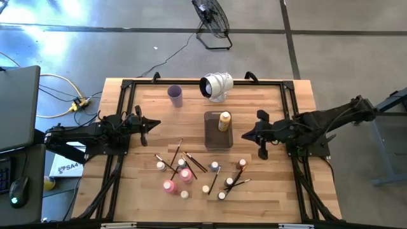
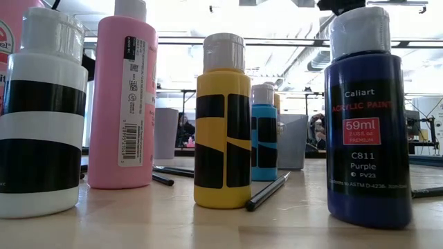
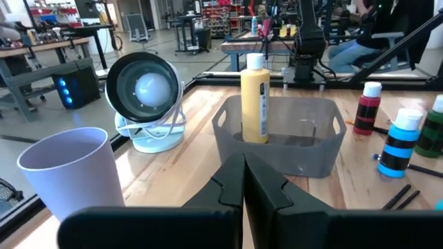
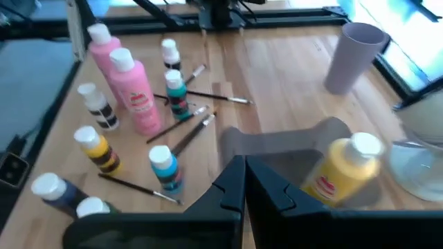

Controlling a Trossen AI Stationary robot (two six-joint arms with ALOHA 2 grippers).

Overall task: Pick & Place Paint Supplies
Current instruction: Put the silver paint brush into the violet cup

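A yellow paint bottle [image 1: 224, 121] stands in the clear grey tray [image 1: 212, 141] at mid-bench, while the remaining bottles and paintbrushes [image 1: 191, 161] lie scattered nearer the front edge. The right tool [image 1: 246, 135], fingers together and empty, hovers just beside the tray; the left tool [image 1: 156, 123] waits likewise closed, well apart. The next pick, seemingly, calls for opening over the cluster.

Yellow bottle [image 1: 224, 121] in the grey tray [image 1: 216, 141]; lilac cup [image 1: 175, 95]; two pink bottles [image 1: 169, 186]; black-banded white bottle [image 2: 40, 114]; pale wood bench [image 1: 286, 191].
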